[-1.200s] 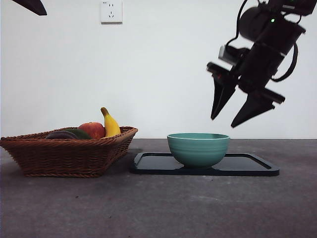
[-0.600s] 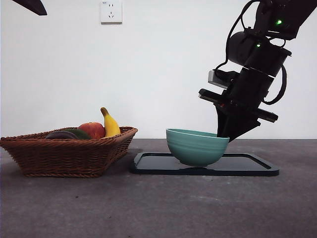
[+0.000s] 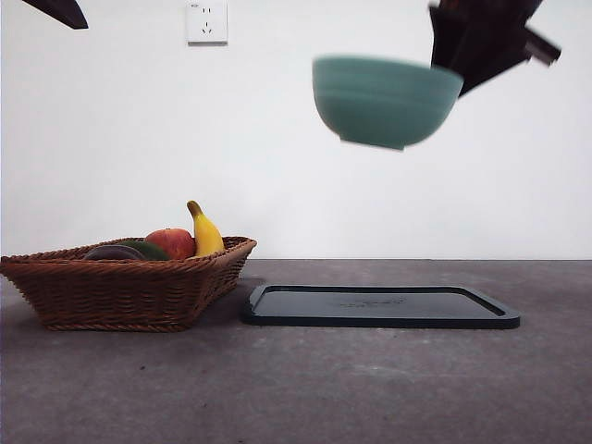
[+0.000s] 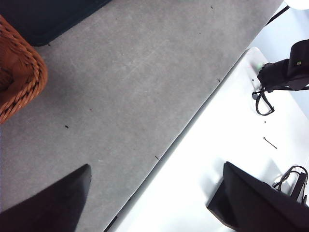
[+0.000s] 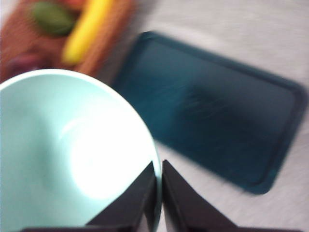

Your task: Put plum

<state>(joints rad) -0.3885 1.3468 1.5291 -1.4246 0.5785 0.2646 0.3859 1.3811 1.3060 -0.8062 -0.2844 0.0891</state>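
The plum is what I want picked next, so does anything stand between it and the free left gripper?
Nothing visible blocks it. The plum lies in the basket, uncovered from above, beside the green fruit. The left gripper waits open above the table; the right gripper holds the bowl aloft.

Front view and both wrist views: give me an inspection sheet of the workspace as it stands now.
Surface: grey table, flat; white ledge beside it in the left wrist view.
Job's things: plum lies in the wicker basket, untouched.
Clutter: red apple-like fruit, banana and green fruit in the same basket; black tray bare; teal bowl held high above the tray, blurred.
Grippers: right gripper shut on the bowl's rim; left gripper open, holds nothing, over the table's edge near the basket.
Cables: black cables on the white ledge.
Surroundings: white wall with a socket.
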